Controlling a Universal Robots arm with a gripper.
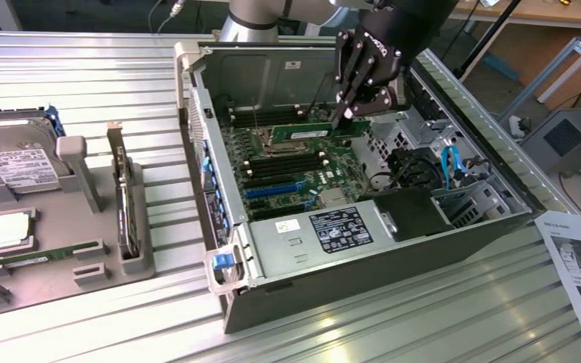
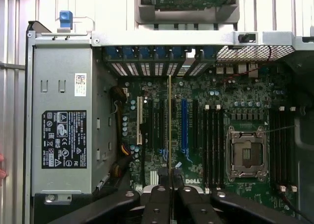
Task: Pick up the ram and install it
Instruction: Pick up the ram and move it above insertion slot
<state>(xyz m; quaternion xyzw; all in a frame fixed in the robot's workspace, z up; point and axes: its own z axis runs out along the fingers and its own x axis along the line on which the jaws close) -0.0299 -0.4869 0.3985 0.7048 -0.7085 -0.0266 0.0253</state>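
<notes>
The ram (image 1: 306, 133) is clamped partway along its length by the end effector (image 1: 349, 115), whose fingers are closed tight on it; it hangs level inside the open case (image 1: 371, 253) over the motherboard (image 1: 285, 170), its longer part reaching from the fingertips toward the exterior view's left. Seen from the wrist it is edge-on, parallel to the black slots (image 2: 212, 145) beside the socket (image 2: 247, 153); whether it touches the board I cannot tell. Well apart on the tabletop (image 1: 88, 76), a grey tray (image 1: 58, 274) holds a second stick (image 1: 43, 253) and a hard drive (image 1: 13, 162)
</notes>
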